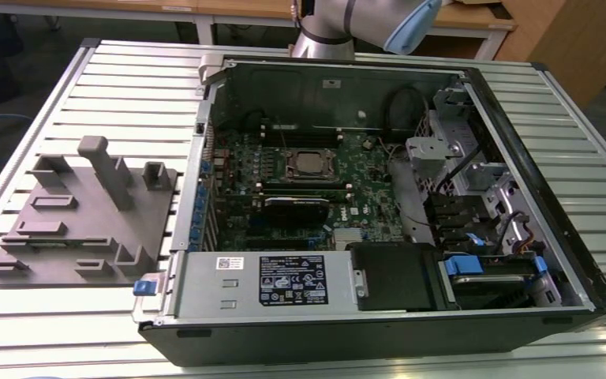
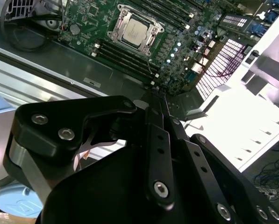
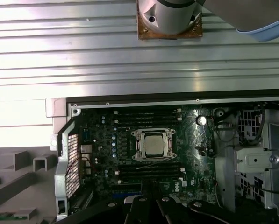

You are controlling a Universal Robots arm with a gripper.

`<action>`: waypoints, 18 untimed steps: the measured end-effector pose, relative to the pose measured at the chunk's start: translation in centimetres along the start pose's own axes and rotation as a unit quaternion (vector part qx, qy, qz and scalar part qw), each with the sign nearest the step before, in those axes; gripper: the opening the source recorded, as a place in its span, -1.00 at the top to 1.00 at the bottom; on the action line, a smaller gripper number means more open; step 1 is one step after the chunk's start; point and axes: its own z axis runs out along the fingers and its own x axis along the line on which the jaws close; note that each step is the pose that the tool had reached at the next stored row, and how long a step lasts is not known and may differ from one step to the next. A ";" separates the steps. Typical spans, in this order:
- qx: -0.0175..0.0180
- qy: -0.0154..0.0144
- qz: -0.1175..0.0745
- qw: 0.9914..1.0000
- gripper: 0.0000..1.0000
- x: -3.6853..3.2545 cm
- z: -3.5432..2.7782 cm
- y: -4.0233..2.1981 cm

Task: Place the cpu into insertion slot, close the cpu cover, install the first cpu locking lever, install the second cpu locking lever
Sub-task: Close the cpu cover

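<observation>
Your tool (image 2: 152,96) hangs above the open computer case (image 1: 524,170), well apart from the chip (image 2: 132,31). In the second wrist view its fingers look drawn together at the tips, and you can see nothing held between them. The chip lies flat in the socket (image 3: 135,145) near the middle of the green board (image 1: 372,158), silver top up. The cover frame (image 2: 152,37) sits around it, and it looks down over the chip's edges. You cannot tell from these views whether the locking levers are latched. The case rests on its side on the slatted metal counter (image 1: 124,79). On the exterior view's left, a grey block with posts and pockets (image 1: 82,213) sits on the counter just beside the case. The arm (image 1: 346,24) rises behind the case.
</observation>
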 end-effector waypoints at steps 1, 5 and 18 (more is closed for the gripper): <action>0.000 0.000 0.000 1.000 0.80 0.00 0.03 0.00; 0.000 0.000 0.000 1.000 0.80 0.00 0.11 0.00; 0.000 0.000 0.000 1.000 0.80 0.01 0.46 -0.01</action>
